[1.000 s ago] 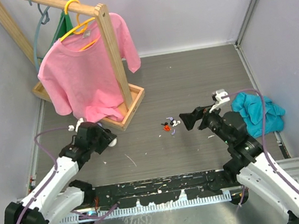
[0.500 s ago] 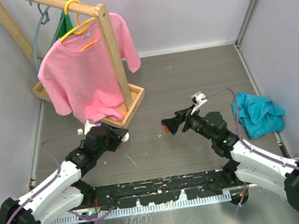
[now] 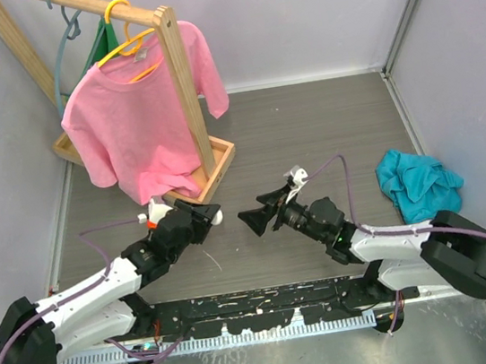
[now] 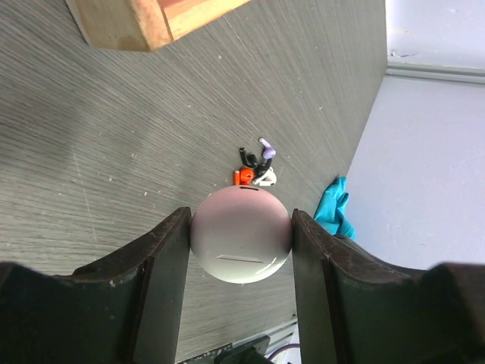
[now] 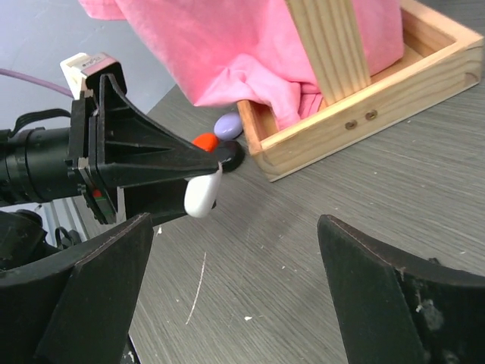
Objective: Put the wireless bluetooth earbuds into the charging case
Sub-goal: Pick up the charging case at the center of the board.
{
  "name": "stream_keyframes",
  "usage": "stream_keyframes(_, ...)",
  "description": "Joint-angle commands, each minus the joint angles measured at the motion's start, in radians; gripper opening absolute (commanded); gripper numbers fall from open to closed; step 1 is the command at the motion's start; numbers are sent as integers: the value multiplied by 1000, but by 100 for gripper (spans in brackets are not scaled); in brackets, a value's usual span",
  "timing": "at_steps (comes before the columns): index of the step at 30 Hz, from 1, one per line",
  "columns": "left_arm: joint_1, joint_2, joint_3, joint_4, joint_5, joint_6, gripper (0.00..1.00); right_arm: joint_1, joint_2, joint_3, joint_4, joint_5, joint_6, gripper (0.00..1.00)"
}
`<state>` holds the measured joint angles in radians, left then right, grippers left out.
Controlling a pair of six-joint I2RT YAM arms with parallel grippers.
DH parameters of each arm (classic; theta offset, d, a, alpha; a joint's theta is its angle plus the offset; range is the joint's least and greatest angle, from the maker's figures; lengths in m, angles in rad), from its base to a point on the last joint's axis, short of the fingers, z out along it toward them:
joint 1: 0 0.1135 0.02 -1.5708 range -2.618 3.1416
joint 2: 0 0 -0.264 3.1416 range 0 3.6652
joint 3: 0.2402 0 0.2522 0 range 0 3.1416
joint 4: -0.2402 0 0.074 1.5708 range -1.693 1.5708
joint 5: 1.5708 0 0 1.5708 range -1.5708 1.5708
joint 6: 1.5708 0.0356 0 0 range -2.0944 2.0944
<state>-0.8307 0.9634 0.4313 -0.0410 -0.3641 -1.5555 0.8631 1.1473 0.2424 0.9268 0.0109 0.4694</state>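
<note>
While closing inward from both sides, brought the round pale plastic charging case (image 4: 241, 244), pinched in the left pincer (image 3: 204, 215), toward the tiny black, orange-red, white and purple earbuds (image 4: 255, 162) on the grey tabletop (image 4: 114, 114). Swung the right pincer (image 5: 236, 227), spread wide, past them toward the case.

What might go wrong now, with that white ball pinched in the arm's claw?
The left gripper pinches the smooth round white case only by its sides, so it may squirt out. The open right gripper sits very near it and might bump it. The tiny heap of black, orange-red, white and purple earbuds could scatter if nudged.
</note>
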Motion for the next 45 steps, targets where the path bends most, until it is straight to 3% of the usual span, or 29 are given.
stream_keyframes(1, -27, 3, 63, 92, -85, -56, 22, 60, 75, 37, 197, 97, -19, 94)
stream_keyframes(18, -78, 44, 87, 168, -95, -129, 24, 145, 316, 128, 356, 197, -37, 74)
stream_keyframes(36, -84, 43, 60, 228, -83, -159, 29, 154, 363, 159, 376, 156, -38, 31)
stream_keyframes(40, -84, 28, 47, 230, -79, -154, 40, 155, 335, 165, 331, 142, -61, 19)
stream_keyframes(45, -84, -8, 41, 190, -70, -109, 69, 155, 269, 217, 128, 94, -129, 10)
